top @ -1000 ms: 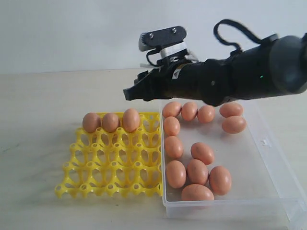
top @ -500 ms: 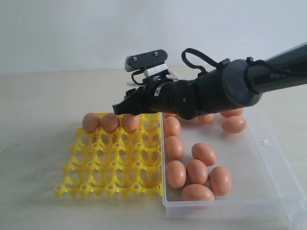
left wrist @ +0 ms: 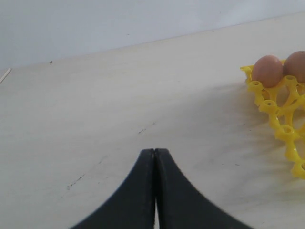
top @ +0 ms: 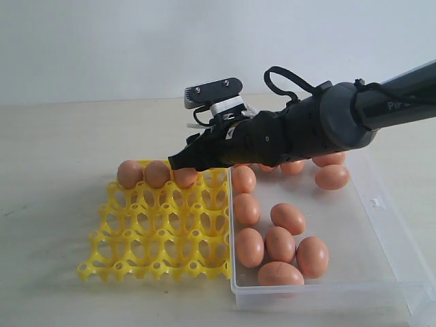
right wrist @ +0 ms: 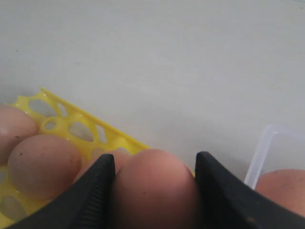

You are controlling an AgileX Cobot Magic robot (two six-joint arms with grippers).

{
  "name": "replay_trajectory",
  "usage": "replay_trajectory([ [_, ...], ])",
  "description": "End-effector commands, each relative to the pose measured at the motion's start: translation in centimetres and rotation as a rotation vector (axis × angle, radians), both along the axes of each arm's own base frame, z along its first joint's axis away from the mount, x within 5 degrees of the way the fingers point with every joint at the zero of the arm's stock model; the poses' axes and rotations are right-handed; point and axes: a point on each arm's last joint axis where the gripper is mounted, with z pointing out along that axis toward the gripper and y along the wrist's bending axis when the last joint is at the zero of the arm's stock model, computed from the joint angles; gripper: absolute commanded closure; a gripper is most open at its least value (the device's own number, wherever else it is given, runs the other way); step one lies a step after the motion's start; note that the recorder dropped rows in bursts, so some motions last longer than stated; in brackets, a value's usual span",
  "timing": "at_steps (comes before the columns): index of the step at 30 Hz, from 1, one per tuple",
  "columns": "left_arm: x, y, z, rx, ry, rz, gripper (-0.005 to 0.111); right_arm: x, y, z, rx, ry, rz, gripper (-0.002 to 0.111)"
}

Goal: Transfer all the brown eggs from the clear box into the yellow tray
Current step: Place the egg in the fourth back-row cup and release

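My right gripper (top: 182, 161) reaches over the back row of the yellow tray (top: 157, 231), shut on a brown egg (right wrist: 155, 188) that fills the gap between its black fingers (right wrist: 95, 191). The held egg is just above the tray's far right corner, beside the third of three brown eggs (top: 129, 174) seated in the back row. Several more brown eggs (top: 280, 244) lie in the clear box (top: 381, 208) to the right of the tray. My left gripper (left wrist: 155, 151) is shut and empty above bare table, well left of the tray (left wrist: 281, 109).
The clear box's far left corner stands right beside the held egg, with an egg (right wrist: 281, 191) inside it. The tray's three front rows of cups hold nothing. Pale tabletop (top: 54, 150) stretches to the left and behind.
My right arm has come down over the tray's back row, carrying the egg. The left gripper has stayed shut and still.
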Motion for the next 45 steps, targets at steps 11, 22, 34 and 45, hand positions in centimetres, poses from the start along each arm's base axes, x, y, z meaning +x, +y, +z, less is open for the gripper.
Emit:
replay_trajectory([
  [11,0.0,0.0,0.2,-0.005,-0.012,0.001,0.107,0.1,-0.2,0.0,-0.015,0.018,0.006,0.098],
  [22,0.0,0.0,0.2,-0.005,-0.012,0.001,0.107,0.0,-0.2,-0.1,-0.022,0.032,0.009,0.051],
  [34,0.0,0.0,0.2,-0.005,-0.012,0.001,0.107,-0.5,-0.4,2.9,0.002,0.016,0.019,0.052],
  [45,0.0,0.0,0.2,-0.005,-0.012,0.001,0.107,-3.4,-9.4,11.4,-0.215,0.271,-0.004,0.108],
])
